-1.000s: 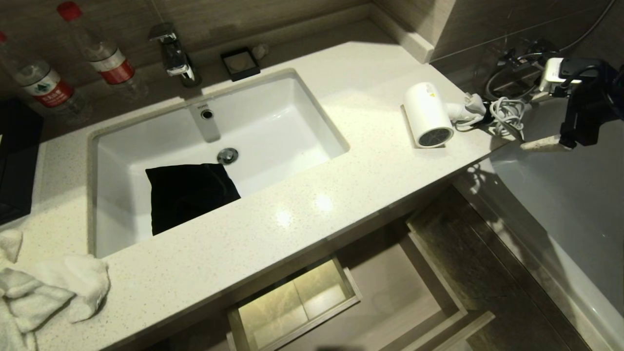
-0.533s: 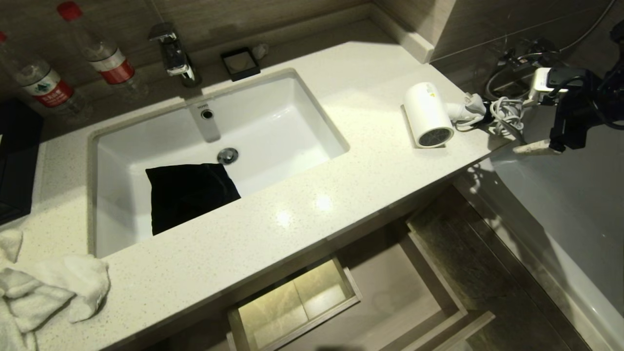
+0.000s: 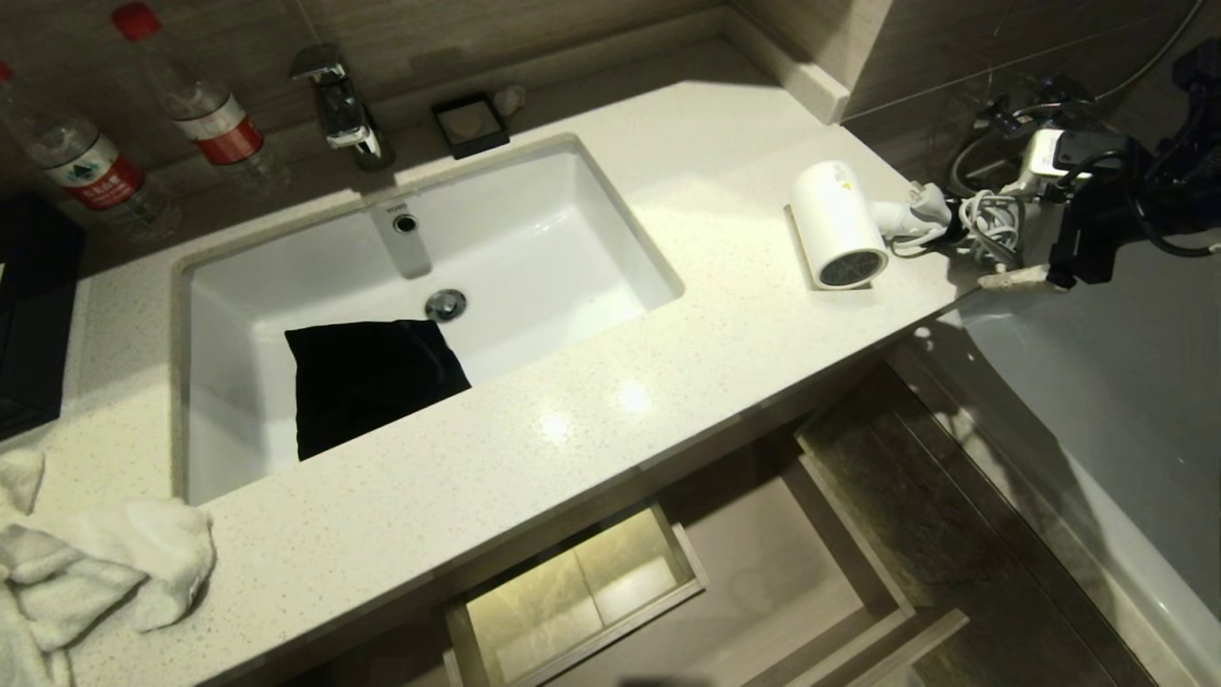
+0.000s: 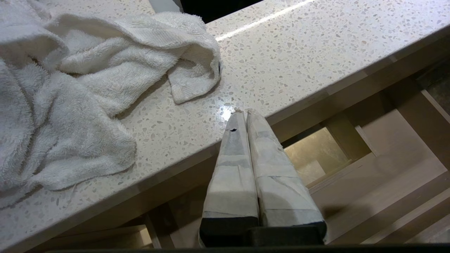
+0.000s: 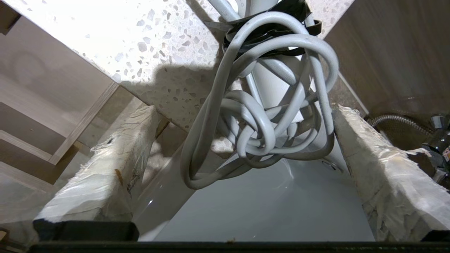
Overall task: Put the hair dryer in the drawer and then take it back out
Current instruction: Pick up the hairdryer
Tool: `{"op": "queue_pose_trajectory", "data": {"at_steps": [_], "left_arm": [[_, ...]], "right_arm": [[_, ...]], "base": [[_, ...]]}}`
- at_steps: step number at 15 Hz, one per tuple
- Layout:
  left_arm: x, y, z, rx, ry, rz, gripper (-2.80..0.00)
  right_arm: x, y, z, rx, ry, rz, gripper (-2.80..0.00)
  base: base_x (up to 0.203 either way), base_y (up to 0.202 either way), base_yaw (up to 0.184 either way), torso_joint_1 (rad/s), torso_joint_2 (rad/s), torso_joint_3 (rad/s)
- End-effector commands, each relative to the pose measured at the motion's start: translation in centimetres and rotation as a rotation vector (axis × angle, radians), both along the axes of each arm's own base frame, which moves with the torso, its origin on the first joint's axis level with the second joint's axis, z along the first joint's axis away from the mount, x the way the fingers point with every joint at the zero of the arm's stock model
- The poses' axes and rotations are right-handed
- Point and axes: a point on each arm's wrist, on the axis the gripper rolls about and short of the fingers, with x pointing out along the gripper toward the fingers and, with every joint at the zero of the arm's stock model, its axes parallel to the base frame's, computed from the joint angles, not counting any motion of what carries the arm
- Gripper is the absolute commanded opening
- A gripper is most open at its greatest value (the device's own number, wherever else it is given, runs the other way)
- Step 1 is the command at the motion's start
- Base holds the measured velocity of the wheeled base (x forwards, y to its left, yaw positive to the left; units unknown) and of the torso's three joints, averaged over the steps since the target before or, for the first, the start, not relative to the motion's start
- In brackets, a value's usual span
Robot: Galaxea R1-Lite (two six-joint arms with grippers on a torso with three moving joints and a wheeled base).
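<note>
Hair dryer [image 3: 838, 224] lies on its side on the desk [image 3: 610, 401], to the right of the sink [image 3: 534, 239], near the desk's right end. Its dark round end faces the front edge. Its pale cord [image 3: 992, 229] sits in a bundle just past the hair dryer, right at the desk's end, and some loops hang over the edge.

Right tool [image 3: 1035, 277] is beside that end of the desk, close to the cord. Its two fingers [image 5: 105, 182] stand wide apart, with the cord loops between them in the wrist view. It holds nothing yet.

Left tool [image 4: 242, 116] is far on the other side of the sink, by the white towel [image 4: 88, 88], over the front edge of the desk. Its fingers are pressed together and it holds nothing.

Drawer [image 3: 763, 582] is pulled out below the desk, in front of the sink and a bit to the right.

What could go wrong? The right tool may close on the loose cord only. Then the hair dryer could drag, swing, or slip off the desk's end, where a white tub [image 3: 1097, 401] is below. A loop could also catch on a finger. I think the tool should reach further, to the body or handle.
</note>
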Motion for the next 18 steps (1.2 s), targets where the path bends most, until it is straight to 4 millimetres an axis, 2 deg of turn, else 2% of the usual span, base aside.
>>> {"op": "queue_pose_trajectory", "data": {"at_steps": [1, 11, 18], "left_arm": [[0.0, 0.0, 0.0, 0.000, 0.002, 0.000, -2.80], [0.0, 0.0, 0.0, 0.000, 0.001, 0.000, -2.80], [0.0, 0.0, 0.0, 0.000, 0.001, 0.000, -2.80]], "right_arm": [[0.6, -0.1, -0.7, 0.000, 0.020, 0.003, 0.00], [0.9, -0.2, -1.4, 0.081, 0.076, -0.072, 0.00], [0.8, 1.4, -0.9, 0.132, 0.096, -0.126, 0.00]], "base": [[0.000, 0.000, 0.000, 0.000, 0.00, 0.000], [0.000, 0.000, 0.000, 0.000, 0.00, 0.000], [0.000, 0.000, 0.000, 0.000, 0.00, 0.000]]}}
